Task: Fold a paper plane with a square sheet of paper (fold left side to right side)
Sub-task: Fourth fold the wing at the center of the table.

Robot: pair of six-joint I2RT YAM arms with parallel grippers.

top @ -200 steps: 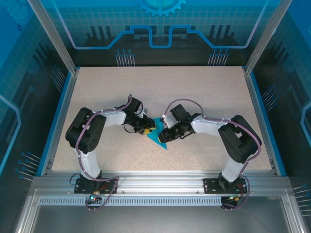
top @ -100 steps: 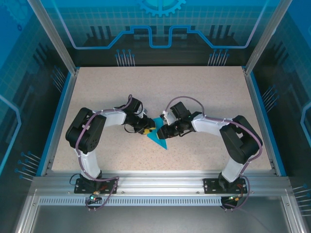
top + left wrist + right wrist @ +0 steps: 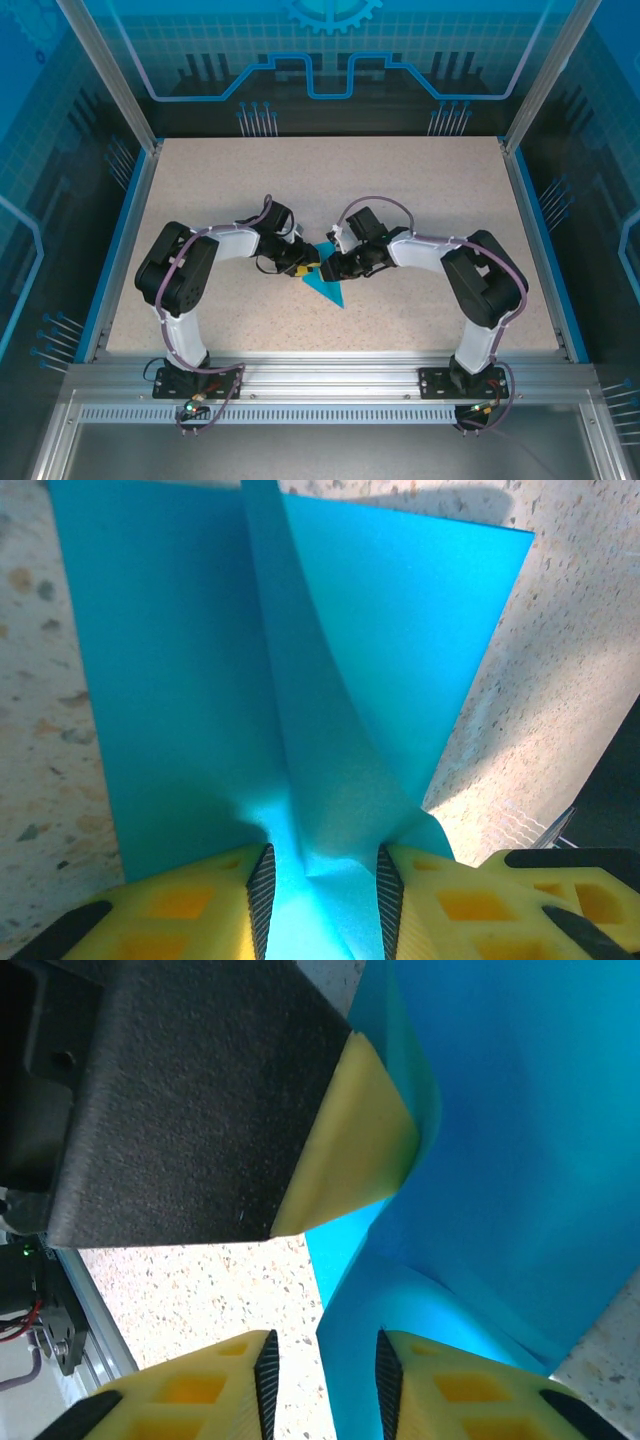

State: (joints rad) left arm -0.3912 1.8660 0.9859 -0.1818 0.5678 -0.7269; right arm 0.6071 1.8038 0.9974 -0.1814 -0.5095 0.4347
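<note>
Left gripper parted around raised fold of teal paper; straddles paper's edge with right gripper, jaws narrowly parted, unclamped.

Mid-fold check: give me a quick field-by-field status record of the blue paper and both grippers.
paper: thin teal-blue sheet of paper, partly folded, lying on the speckled beige table between the arms
paper shape: a raised ridge runs away from the left fingers
left gripper: fingers partly closed, not pinching the ridge between them
right gripper: fingers apart, paper edge in the gap, not clamped
spacing: both grippers almost tip to tip over the paper
</note>
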